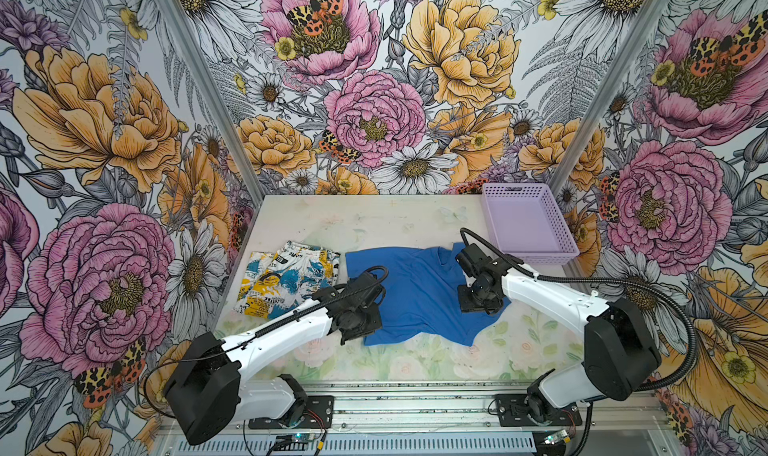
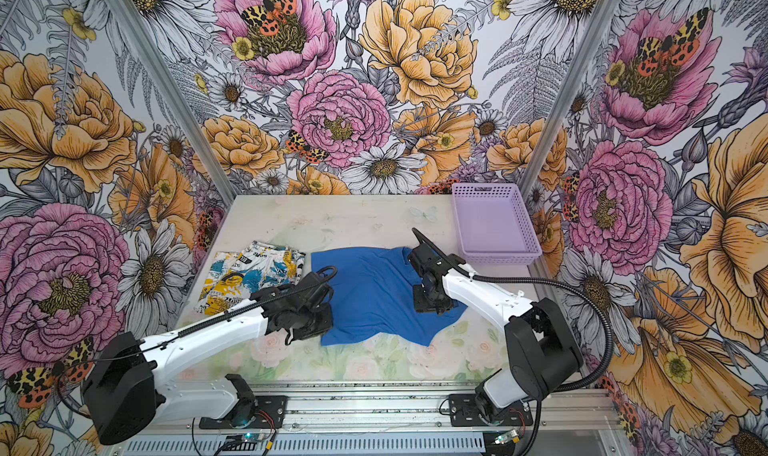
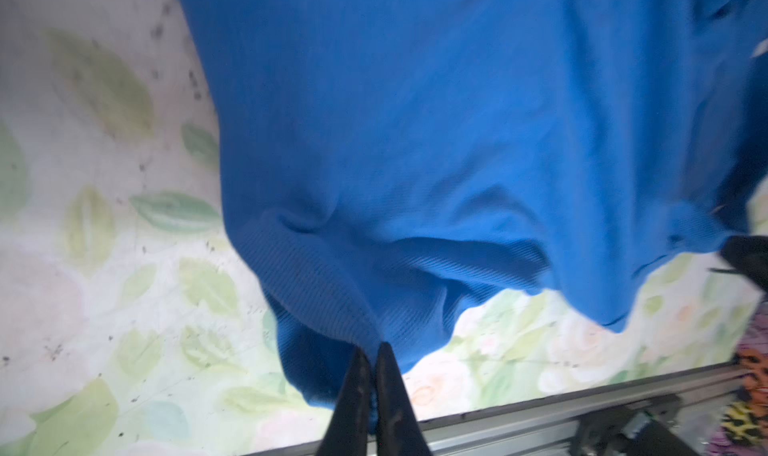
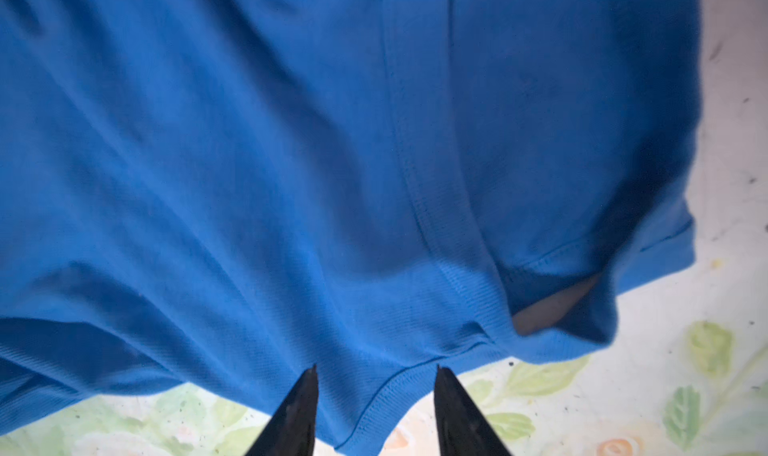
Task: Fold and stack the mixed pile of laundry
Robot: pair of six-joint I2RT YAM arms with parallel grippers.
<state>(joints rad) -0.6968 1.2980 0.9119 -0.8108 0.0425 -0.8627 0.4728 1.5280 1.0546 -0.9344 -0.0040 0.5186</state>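
My left gripper (image 3: 371, 348) clamps the blue T-shirt (image 3: 415, 121) at a corner; my right gripper (image 4: 376, 368), fingers apart, straddles its hem

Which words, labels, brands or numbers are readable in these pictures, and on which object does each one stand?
On the printed garment: black newspaper-style lettering, but too small and blurred to read in both top views.
On the blue T-shirt: no text visible.
On the lavender basket: no text visible.

White arms (image 1: 286, 329), black joints (image 1: 203, 379), ribbed black cables (image 1: 490, 242)
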